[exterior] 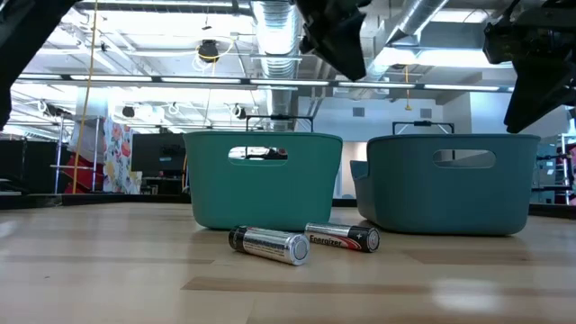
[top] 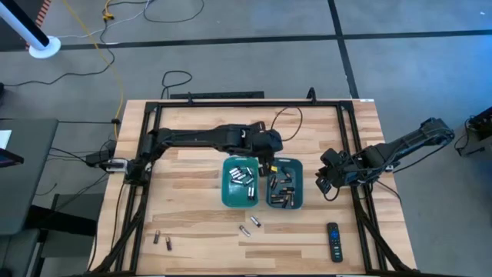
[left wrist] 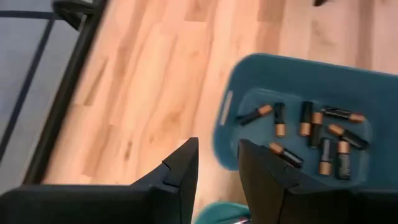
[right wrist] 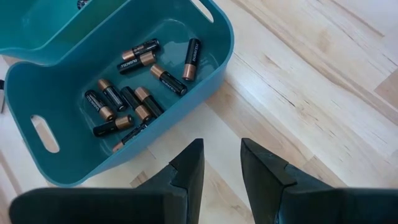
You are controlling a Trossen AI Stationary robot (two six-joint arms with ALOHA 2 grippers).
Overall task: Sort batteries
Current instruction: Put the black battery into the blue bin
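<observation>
Two loose batteries [exterior: 301,241] lie on the table just before the teal bins [top: 239,192]: small, hard, smooth, likely to roll, best pinched across the middle. Left gripper [top: 270,158] hovers behind the bins, right gripper [top: 324,178] beside them, fingers parted, empty.

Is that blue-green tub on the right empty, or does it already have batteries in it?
Not empty. The right-hand bin holds about ten dark, copper-ended batteries lying flat on its floor, far from full.
</observation>
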